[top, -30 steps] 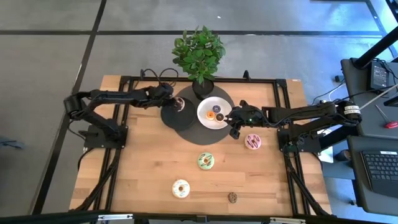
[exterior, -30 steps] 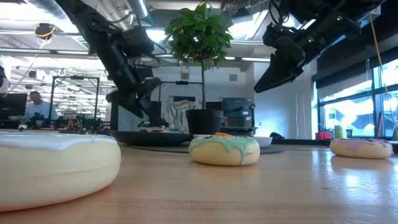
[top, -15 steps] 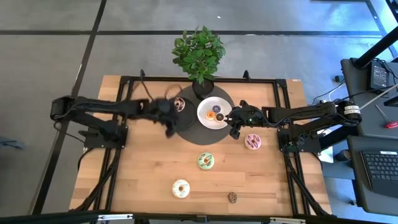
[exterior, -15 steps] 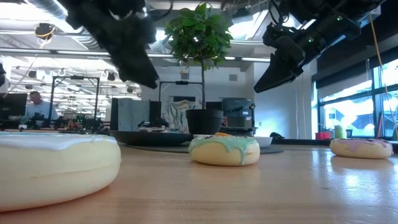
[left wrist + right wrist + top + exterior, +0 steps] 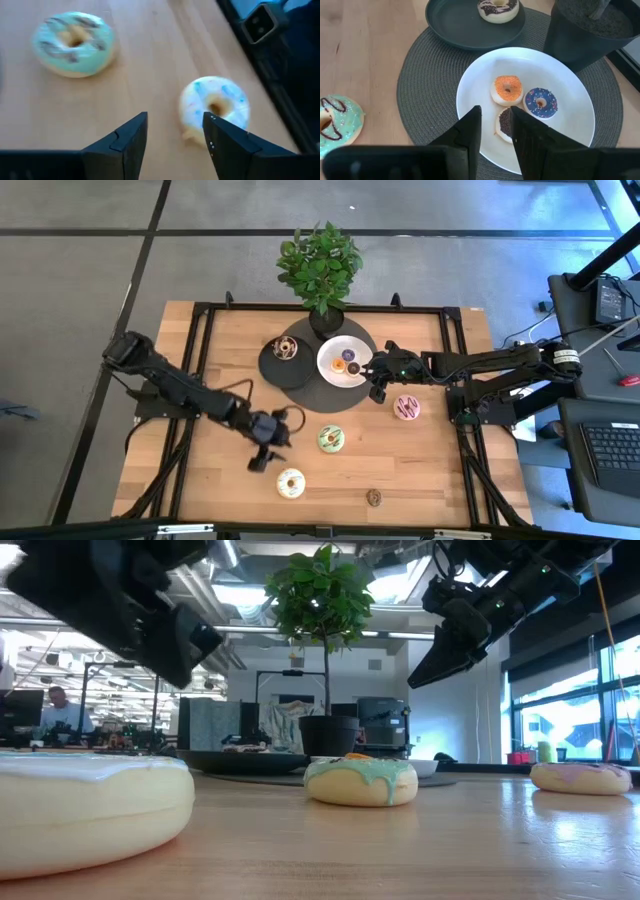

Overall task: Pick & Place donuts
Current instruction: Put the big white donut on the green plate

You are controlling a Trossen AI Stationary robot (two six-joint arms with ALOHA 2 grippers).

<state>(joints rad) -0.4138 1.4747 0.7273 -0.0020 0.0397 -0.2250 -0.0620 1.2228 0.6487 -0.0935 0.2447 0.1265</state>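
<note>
My left gripper point(image 5: 262, 457) is open and hovers over the table just left of the cream-white donut point(image 5: 291, 483); in its wrist view the fingers point(image 5: 175, 135) stand beside that donut point(image 5: 215, 107) without touching it. The green donut point(image 5: 331, 439), the pink donut point(image 5: 407, 408) and a tiny brown one point(image 5: 374, 497) lie flat on the wood. A chocolate-frosted donut point(image 5: 286, 348) lies on the black plate point(image 5: 272, 368). My right gripper point(image 5: 378, 389) is open and hangs above the white plate point(image 5: 560, 130), which holds orange point(image 5: 507, 89), blue point(image 5: 540, 101) and brown point(image 5: 503, 119) small donuts.
Both plates sit on a round dark mat point(image 5: 318, 395). A potted plant point(image 5: 320, 265) stands at the table's far edge behind them. A black frame rail point(image 5: 280, 95) runs along the near edge close to the cream donut. Bare wood shows at the table's left half.
My left gripper has swung away from the black plate toward the table's near edge and now hangs low beside the cream-white donut. The chocolate-frosted donut stays on the black plate.
</note>
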